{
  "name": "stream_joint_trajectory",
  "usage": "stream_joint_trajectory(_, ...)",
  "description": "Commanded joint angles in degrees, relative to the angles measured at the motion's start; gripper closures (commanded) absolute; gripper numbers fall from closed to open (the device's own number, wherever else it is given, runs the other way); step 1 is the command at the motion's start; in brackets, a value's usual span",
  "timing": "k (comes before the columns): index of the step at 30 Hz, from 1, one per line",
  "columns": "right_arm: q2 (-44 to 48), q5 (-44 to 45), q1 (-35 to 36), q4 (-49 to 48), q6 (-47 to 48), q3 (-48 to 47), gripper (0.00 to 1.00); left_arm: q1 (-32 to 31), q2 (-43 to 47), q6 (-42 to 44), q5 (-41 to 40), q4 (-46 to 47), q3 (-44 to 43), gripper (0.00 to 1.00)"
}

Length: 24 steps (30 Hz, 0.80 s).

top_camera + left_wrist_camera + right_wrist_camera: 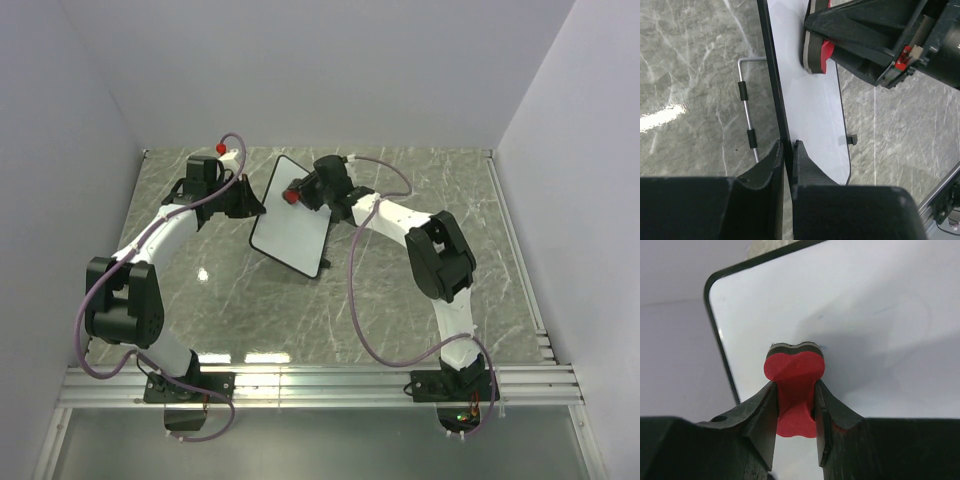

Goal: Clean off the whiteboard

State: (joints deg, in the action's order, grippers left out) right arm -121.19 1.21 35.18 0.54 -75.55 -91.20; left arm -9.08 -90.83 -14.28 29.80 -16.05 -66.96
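A flat white rectangular whiteboard with rounded corners and a thin black rim (300, 235) stands near the middle of the green-grey marbled counter (250, 310), between the two arms and a little toward the far side. It is propped at a tilt, its white face turned up and toward the right arm.

The left end effector (250, 205) reaches in from the left. In the left wrist view its two black fingers (772, 162) are clamped on the board's (810, 115) black rim, one on each side of the edge. Behind that edge, a thin silver wire stand leg with two black sleeves (744, 90) lies on the counter (690, 75). A small black tab (852, 140) sticks out from the board's opposite edge.

The right end effector (298, 195) comes in from the right and is closed tight on a small red bone-shaped eraser with a dark felt pad (291, 196). In the right wrist view the fingers (760, 410) pinch the eraser's (794, 370) narrow waist, and its pad presses flat against the white face (865, 305) on the far half of the board, close to a rounded corner. The left wrist view shows the same eraser (826, 52) touching the board.
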Motion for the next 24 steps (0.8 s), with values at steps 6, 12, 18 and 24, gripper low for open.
stream_joint_trajectory(6,-3.18,-3.59,4.02,6.84,0.84,-4.16,1.0,-2.69,0.47,2.68,5.35,-5.65,2.19,1.0)
stream_joint_trajectory(12,-5.98,-3.41,-1.25,9.21,1.89,-6.18,1.0,-2.61,1.61,2.59,5.27,-5.13,3.24,1.0)
stream_joint_trajectory(18,-7.84,-1.31,-5.46,14.39,5.14,-9.78,1.0,-2.7,2.67,2.51,4.83,-4.86,4.2,1.0)
stream_joint_trajectory(24,-10.38,0.02,-6.96,16.07,6.99,-13.29,1.0,-2.7,2.58,2.59,4.91,-5.48,3.77,1.0)
